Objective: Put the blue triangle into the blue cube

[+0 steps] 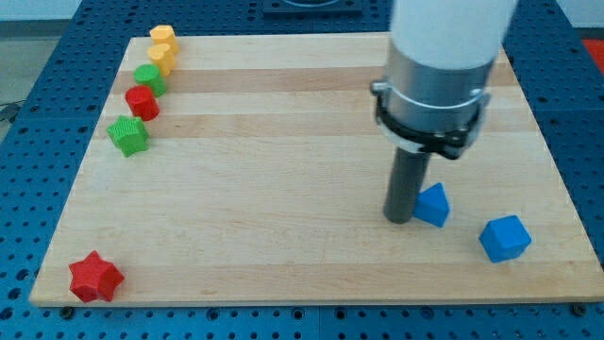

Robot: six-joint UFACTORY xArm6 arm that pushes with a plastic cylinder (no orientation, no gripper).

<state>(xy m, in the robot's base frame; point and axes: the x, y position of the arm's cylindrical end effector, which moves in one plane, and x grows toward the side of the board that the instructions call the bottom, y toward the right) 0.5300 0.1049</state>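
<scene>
- My tip (398, 219) is the lower end of a straight dark rod that hangs from a grey collar and a white arm body; it stands on the board, and since it is a bare rod it has nothing to clench or let go, so it holds nothing.
- Under my tip lies a pale wooden board (283, 170) made of lengthwise strips, and around the board shows a blue perforated table (38, 312) with rows of small holes; of the room beyond I can make out only a grey patch at the view's top left and pale and red bits at its top right.
- The blue triangle (433, 205) is a small bright blue block with slanted faces, its point toward the view's top.
- It lies just to the view's right of my tip, right up against the rod; whether they truly touch I cannot tell.
- The blue cube (505, 238) sits farther to the view's right of my tip and a little toward the view's bottom, apart from the triangle, turned so one corner faces the view's bottom.
- Well away to the view's left of my tip, a line of blocks runs along the board's left edge: a yellow block (163, 38), another yellow block (161, 59), a green block (149, 78), a red block (142, 102) and a green star (128, 135).
- A red star (95, 277) lies alone at the board's corner, far to the view's left of my tip and toward the view's bottom.
</scene>
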